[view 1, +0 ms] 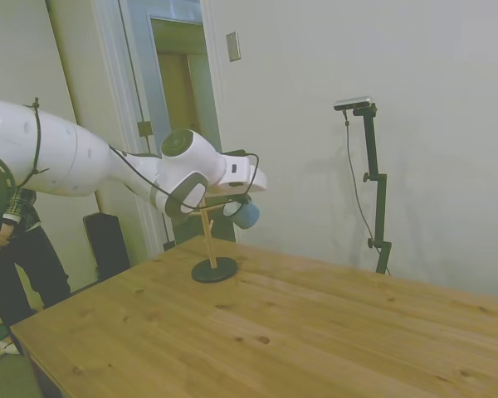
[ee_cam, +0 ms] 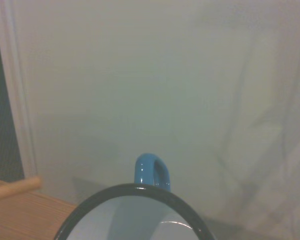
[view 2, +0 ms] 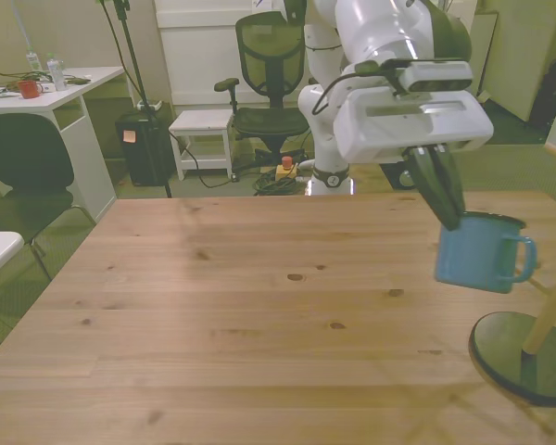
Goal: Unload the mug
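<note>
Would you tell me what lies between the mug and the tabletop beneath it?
Nothing: in the front view the mug hangs over bare wooden table.

Glossy white rounded arm point(view 1: 75, 157) with black cable along it, boxy white hand point(view 2: 442, 199), dark fingers point(view 2: 440, 185).
</note>
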You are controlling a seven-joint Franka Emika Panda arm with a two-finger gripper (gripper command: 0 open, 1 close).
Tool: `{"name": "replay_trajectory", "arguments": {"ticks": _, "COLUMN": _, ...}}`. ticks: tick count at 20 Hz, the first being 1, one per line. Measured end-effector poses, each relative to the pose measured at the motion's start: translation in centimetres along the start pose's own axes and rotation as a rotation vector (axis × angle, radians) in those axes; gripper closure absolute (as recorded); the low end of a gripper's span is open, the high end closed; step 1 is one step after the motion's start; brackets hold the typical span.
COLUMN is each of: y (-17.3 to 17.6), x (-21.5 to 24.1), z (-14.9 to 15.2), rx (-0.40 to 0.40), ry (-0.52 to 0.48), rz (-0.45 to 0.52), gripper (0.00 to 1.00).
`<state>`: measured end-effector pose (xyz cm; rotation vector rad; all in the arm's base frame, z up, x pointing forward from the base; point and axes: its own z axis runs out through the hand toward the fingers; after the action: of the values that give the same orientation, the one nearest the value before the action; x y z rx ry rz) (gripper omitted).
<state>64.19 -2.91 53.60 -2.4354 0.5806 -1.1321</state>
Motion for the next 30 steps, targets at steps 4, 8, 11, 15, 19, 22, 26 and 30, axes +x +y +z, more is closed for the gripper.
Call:
{"name": "replay_trajectory", "arguments": {"ticks": 4, "y": 3.9, "x": 1.3, "z": -1.8, "rx": -0.074, "ry": -0.093, "rz": 0.104, "gripper": 1.00}}
{"name": "replay_trajectory", "arguments": {"ticks": 8, "y": 8.4, "x": 0.3, "z": -4.3, "rx": -0.145, "ry": -0.223, "rz": 0.218, "gripper": 1.00}}
{"name": "replay_trajectory", "arguments": {"ticks": 11, "y": 12.6, "x": -1.6, "z": -5.4, "rx": -0.182, "ry": -0.282, "rz": 0.283, "gripper": 1.00}}
{"name": "replay_trajectory", "arguments": {"ticks": 15, "y": 17.3, "x": -4.9, "z": -5.2, "rx": -0.234, "ry": -0.347, "rz": 0.356, "gripper": 1.00}}
{"name": "replay_trajectory", "arguments": {"ticks": 19, "y": 19.0, "x": -6.6, "z": -5.2, "rx": -0.263, "ry": -0.378, "rz": 0.375, "gripper": 1.00}}
{"name": "replay_trajectory", "arguments": {"ticks": 22, "y": 19.6, "x": -7.2, "z": -5.1, "rx": -0.305, "ry": -0.393, "rz": 0.370, "gripper": 1.00}}
{"name": "replay_trajectory", "arguments": {"ticks": 26, "y": 20.0, "x": -7.7, "z": -5.1, "rx": -0.319, "ry": -0.402, "rz": 0.379, "gripper": 1.00}}
{"name": "replay_trajectory", "arguments": {"ticks": 30, "y": 20.4, "x": -8.4, "z": -4.9, "rx": -0.322, "ry": -0.414, "rz": 0.390, "gripper": 1.00}}
